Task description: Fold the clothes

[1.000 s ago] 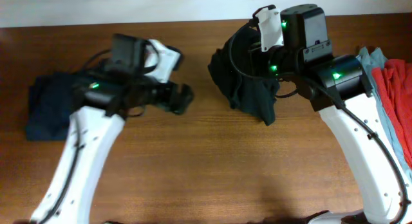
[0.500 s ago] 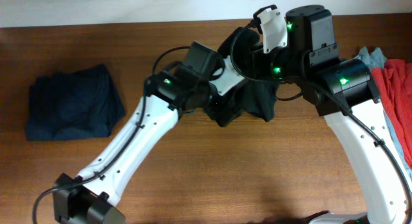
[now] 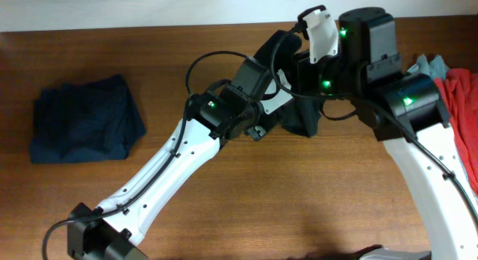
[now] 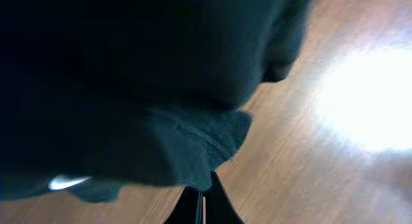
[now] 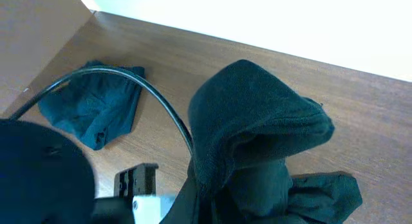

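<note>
Counter first: brown wood fills nearly the whole overhead view, and both arms reach in over its far half. The right arm has the black T-shirt hoisted in a bunched lump. The right jaws are buried in the cloth and closed on it, so the shirt hangs from them, probably so it drops open rather than lying crumpled. Whether its lowest fold touches the wood, I can't tell.

The left arm stretches across from the near left corner to meet it. In the wrist view the left jaws are pressed together right at a lower hem, apparently pinching that edge. I'd call that a second hold, so the pair can spread the shirt flat before any fold.

Well apart at the left, a navy garment lies flattened in a rough rectangle, which reads as finished and parked out of the way. At the right edge a red cloth and a grey-blue cloth sit heaped beside the right arm, likely the waiting pile. A small white mark shows on the shirt, possibly its logo.

Now the surface: the wood is smooth and grained, with a bright glare patch in the left wrist view. Beyond the far edge stands a plain white wall.
</note>
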You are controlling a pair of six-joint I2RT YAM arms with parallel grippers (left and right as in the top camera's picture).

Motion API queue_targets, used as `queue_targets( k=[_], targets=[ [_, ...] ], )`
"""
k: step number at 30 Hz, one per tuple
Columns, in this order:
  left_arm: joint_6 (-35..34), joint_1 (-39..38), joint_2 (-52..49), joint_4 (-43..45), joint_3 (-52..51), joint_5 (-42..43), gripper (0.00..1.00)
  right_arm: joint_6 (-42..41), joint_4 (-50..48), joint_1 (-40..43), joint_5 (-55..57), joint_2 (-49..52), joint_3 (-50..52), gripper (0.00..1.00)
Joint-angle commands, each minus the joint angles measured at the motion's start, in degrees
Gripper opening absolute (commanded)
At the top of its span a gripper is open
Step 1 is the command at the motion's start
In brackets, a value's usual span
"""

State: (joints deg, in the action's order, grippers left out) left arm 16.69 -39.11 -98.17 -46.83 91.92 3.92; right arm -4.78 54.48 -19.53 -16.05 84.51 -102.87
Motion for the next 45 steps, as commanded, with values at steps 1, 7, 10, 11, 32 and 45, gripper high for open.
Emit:
queue_targets(
  k=[1,7,10,11,32,45],
  targets=[
    [-2.1,-0.1,0.6,-0.9,-0.1,-5.5,0.01,-0.6,0.2,-0.3,3.3,-2.3,-0.7,0.05],
    [-4.0,-0.1,6.2,-2.4,0.0,-4.9,0.0,-0.6,3.2,-0.3,15.1,-2.4,-0.7,0.04],
    [-4.3,-0.5,10.8,-3.0,0.0,-3.8,0.0,-0.6,3.7,-0.3,18.3,-2.5,-0.7,0.05],
    [-5.1,-0.8,12.5,-3.4,0.0,-3.5,0.0,-0.6,4.0,-0.3,19.8,-2.6,-0.7,0.05],
    [-10.3,-22.0,26.2,-9.3,3.2,-14.0,0.0,-4.3,0.6,-0.3,37.1,-13.0,-2.7,0.04],
    [-18.6,2.7,19.9,-16.3,1.0,-17.6,0.0,-4.3,-9.8,-0.7,5.4,12.1,-2.7,0.05]
  ],
)
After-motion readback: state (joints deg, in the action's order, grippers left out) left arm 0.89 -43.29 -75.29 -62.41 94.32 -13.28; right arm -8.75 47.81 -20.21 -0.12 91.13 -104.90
